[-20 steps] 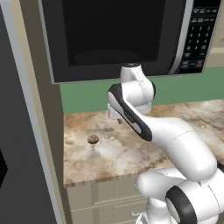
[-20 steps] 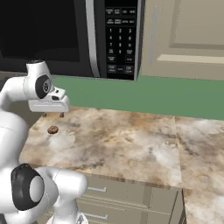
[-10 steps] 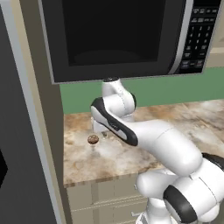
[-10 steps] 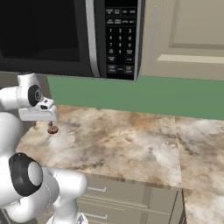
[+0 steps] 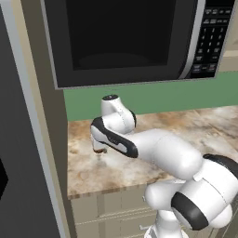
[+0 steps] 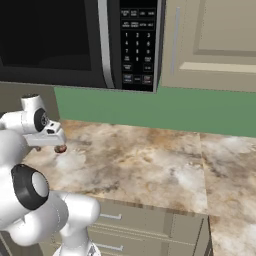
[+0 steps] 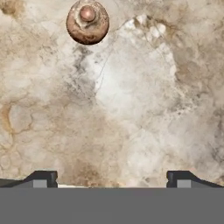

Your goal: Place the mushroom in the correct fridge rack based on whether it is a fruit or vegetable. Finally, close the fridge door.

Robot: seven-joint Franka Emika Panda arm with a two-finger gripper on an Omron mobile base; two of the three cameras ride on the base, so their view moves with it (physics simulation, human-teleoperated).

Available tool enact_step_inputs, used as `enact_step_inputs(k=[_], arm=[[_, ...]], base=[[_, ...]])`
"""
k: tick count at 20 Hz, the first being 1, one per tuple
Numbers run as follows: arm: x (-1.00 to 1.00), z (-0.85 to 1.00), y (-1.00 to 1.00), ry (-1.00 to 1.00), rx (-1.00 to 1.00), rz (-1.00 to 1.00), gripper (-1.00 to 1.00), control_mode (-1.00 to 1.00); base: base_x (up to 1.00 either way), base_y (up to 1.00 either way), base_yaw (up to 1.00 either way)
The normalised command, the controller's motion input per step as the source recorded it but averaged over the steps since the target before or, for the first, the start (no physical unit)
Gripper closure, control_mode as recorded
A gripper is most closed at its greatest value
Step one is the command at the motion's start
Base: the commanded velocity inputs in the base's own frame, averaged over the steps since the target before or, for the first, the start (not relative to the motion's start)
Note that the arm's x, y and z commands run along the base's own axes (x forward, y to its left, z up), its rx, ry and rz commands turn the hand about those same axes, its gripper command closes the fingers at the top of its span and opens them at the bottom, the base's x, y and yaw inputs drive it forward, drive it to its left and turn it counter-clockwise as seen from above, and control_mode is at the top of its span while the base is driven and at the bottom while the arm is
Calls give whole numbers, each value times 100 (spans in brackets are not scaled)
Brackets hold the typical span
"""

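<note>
We see the mushroom in the hand view near the top edge, left of centre — a round brown cap with a paler knob in its middle, lying on the marbled desk. The pincer shows as two dark tips at the bottom of that frame, set wide apart with bare stone between them, so it stands open and grips nothing. The mushroom lies well above the tips in the frame and clear of both.

In the right base view the mushroom is a small brown spot at the left of the frame, just under the edge of the white hand, on the desk close to its left end. The pincer's tips show there just under the hand. In the left base view the arm bends over the desk from the lower right, and the hand points down at the left-centre of the frame; the pincer hangs just above the stone, though we can only partly make out the mushroom here.

A black microwave fills the top of both base views, with a green wall strip below it and pale drawers under the desk edge.
</note>
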Motion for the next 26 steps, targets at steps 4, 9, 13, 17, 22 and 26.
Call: enact_step_inputs(k=[4,9,13,17,22,26], arm=[[54,-37,24,0,0,1,-100,-100],[51,-30,34,0,0,0,-100,-100],[27,-20,0,0,0,0,-100,-100],[39,-19,0,3,0,0,-100,-100],[36,-22,2,0,0,0,-100,-100],[23,-18,19,0,0,0,-100,-100]], base=[[0,0,0],[0,0,0],[0,0,0],[0,0,0],[0,0,0],[0,0,0]])
